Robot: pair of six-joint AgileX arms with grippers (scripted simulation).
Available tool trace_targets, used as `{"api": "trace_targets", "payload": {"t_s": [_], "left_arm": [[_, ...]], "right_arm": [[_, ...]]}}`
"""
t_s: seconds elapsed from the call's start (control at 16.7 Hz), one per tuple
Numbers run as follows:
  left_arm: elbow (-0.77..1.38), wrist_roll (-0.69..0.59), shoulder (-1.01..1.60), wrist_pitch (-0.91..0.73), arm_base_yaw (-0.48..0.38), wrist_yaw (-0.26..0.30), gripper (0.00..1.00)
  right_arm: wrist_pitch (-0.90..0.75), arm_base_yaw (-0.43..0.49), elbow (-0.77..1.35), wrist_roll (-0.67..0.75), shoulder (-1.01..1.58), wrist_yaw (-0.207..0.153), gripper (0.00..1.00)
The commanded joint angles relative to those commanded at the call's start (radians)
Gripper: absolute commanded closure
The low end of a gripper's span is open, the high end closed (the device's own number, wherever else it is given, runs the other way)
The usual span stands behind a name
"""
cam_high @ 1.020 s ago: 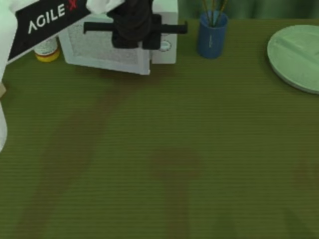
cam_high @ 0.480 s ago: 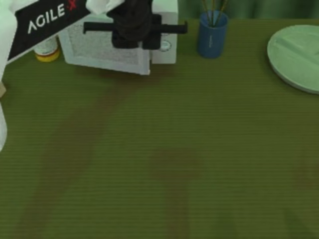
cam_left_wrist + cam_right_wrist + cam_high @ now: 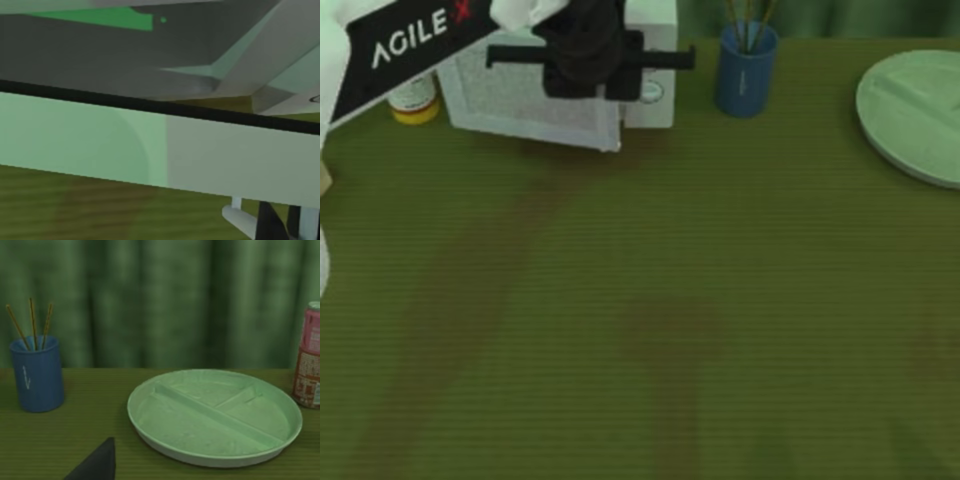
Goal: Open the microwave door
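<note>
The microwave sits at the worktop's far left edge. Its door runs long-side left to right, right edge swung slightly outward. The left claw hovers over it; grip unclear.

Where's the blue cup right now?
In the top view, the blue cup stands at the table's far edge, just right of the microwave and left of the green plate.

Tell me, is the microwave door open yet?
Slightly open: the microwave door angles away from the microwave under the left gripper.
</note>
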Motion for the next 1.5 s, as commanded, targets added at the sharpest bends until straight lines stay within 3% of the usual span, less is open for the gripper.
{"api": "trace_targets", "payload": {"t_s": [0.36, 1.5], "left_arm": [[-0.134, 0.095, -0.084, 0.061, 0.019, 0.043, 1.0], [-0.135, 0.096, -0.086, 0.063, 0.02, 0.043, 1.0]], "right_arm": [[0.0, 0.0, 0.0, 0.0, 0.0, 0.0, 0.0], [0.0, 0.0, 0.0, 0.0, 0.0, 0.0, 0.0]]}}
